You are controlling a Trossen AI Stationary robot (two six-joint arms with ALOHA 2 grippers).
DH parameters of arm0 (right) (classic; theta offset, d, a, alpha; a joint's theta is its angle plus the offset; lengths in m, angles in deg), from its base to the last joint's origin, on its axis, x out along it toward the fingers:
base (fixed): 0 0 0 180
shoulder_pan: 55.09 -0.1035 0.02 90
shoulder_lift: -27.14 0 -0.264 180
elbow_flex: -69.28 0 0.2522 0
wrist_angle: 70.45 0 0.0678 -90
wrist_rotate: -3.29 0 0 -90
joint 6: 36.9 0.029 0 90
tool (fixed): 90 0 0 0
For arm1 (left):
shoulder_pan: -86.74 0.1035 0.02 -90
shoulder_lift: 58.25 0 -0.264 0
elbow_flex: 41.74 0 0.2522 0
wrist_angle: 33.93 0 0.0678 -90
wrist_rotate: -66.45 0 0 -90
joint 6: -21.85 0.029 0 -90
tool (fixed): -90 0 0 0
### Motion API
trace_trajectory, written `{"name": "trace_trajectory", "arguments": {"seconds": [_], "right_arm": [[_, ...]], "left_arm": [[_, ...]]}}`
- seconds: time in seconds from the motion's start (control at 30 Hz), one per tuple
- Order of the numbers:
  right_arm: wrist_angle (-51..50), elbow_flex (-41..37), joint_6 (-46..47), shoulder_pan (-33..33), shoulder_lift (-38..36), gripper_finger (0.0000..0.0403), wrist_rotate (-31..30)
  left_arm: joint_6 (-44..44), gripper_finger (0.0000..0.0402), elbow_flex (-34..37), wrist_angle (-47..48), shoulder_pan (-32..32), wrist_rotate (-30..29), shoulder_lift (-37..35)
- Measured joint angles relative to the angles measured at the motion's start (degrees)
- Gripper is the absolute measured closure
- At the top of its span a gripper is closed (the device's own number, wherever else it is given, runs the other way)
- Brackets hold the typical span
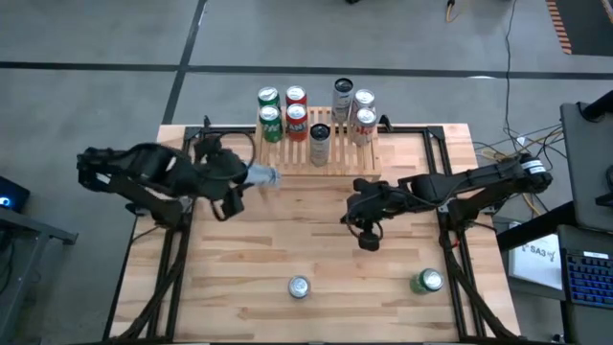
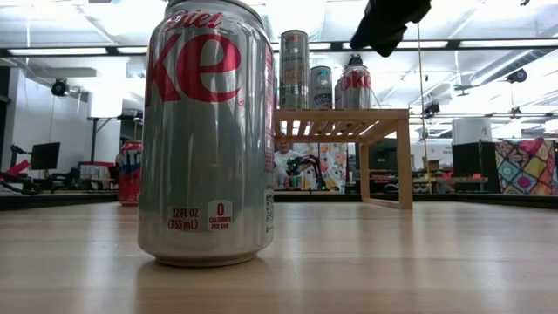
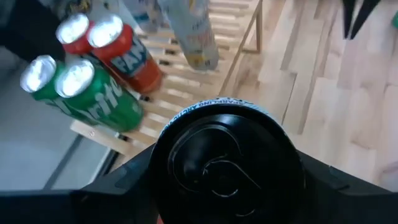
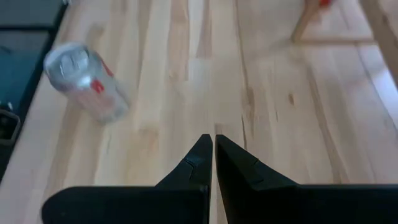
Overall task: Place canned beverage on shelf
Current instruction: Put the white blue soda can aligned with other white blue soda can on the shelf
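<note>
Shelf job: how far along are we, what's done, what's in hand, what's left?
Done: eight cans stand on the low light-wood slatted shelf, among them two green cans and two red cans. In hand: the left gripper carries a silver can beside the shelf's left end. Left: a silver Diet Coke can and a green can stand at the table's near edge. The right gripper hangs shut and empty at mid-table.

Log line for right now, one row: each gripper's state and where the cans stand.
left gripper: shut on can, beside shelf | right gripper: shut, empty, mid-table | silver can, green can: on table
</note>
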Motion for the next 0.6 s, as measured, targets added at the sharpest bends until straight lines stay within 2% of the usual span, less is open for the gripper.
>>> {"name": "trace_trajectory", "arguments": {"seconds": [0.13,0.23,0.43,0.6], "right_arm": [[9.47,-3.32,-1.67,0.0,-0.8,0.0392,-0.5],[16.06,-5.18,-3.57,0.0,-0.8,0.0392,-4.61],[22.42,-6.17,-5.95,0.03,-0.73,0.0392,-14.95],[26.58,-6.09,-6.79,0.02,-0.68,0.0392,-14.83]], "left_arm": [[-1.18,0.0164,2.16,-1.17,2.48,4.91,1.88],[-1.29,0.0164,3.68,-2.72,2.61,7.42,4.1],[-0.2,0.0164,3.94,-2.72,2.61,8.25,9.85],[2.03,0.0164,3.97,-2.98,2.61,8.22,13.74]]}}
